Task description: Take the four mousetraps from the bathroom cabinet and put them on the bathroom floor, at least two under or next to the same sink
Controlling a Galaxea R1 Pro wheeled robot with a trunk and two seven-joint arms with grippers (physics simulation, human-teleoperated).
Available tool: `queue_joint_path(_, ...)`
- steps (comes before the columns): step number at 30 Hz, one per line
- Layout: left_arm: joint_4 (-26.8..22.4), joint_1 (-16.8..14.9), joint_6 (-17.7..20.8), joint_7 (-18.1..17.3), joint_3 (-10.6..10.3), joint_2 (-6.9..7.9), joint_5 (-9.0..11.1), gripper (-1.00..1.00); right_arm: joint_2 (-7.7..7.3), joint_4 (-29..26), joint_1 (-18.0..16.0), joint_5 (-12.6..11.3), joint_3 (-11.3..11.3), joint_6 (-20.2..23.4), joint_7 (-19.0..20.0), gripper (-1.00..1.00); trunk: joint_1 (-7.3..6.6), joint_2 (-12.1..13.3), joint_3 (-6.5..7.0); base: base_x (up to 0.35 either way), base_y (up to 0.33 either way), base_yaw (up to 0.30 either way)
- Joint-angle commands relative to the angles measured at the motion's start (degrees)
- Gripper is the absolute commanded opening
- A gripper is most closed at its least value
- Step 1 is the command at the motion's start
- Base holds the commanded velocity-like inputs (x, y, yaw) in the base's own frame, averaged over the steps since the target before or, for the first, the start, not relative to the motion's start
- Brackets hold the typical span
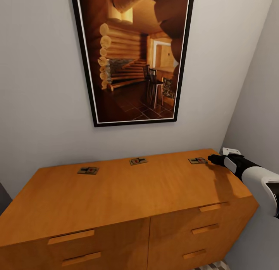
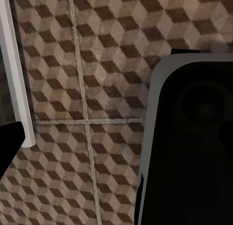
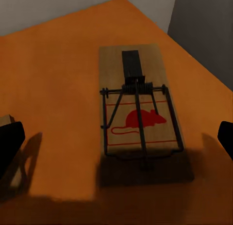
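Observation:
Three mousetraps lie on the flat top of the orange-brown cabinet (image 1: 116,196) along its back edge: one at the left (image 1: 88,170), one in the middle (image 1: 138,160), one at the right (image 1: 197,160). My right gripper (image 1: 211,158) reaches in from the right, just beside the right mousetrap. In the right wrist view this mousetrap (image 3: 138,106) lies flat with its red mouse print up. The right gripper (image 3: 116,147) hovers over its near end, open, with a dark fingertip (image 3: 9,147) at each side. My left gripper (image 2: 116,145) hangs over the cube-patterned bathroom floor (image 2: 97,65), one fingertip (image 2: 8,146) showing wide to the side.
A large framed picture (image 1: 133,56) hangs on the grey wall behind the cabinet. A side wall closes in at the right, with a white part of my right gripper at the cabinet's back corner. A dark robot part (image 2: 194,147) and a white strip (image 2: 12,65) border the floor.

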Motion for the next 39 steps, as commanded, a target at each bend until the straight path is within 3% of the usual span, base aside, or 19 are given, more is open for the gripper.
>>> queue_joint_path(1,0.24,-0.10,-0.43,0.03,0.11,0.00,0.06,1.00,-0.02,-0.10,-0.02,-0.52,0.48,0.33,0.03,1.00,0.00,-0.03,-0.06,0.018,0.000,0.000)
queue_joint_path(23,0.24,-0.10,-0.36,0.03,0.11,0.00,0.09,1.00,-0.15,-0.10,-0.02,-0.52,0.48,0.33,0.03,1.00,0.00,-0.03,-0.06,0.002,0.000,0.000)
queue_joint_path(39,0.24,-0.10,-0.40,0.03,0.11,-0.06,0.08,1.00,-1.63,-0.10,-0.02,-0.52,0.49,0.33,0.02,1.00,0.00,-0.03,-0.06,0.000,0.000,0.000)
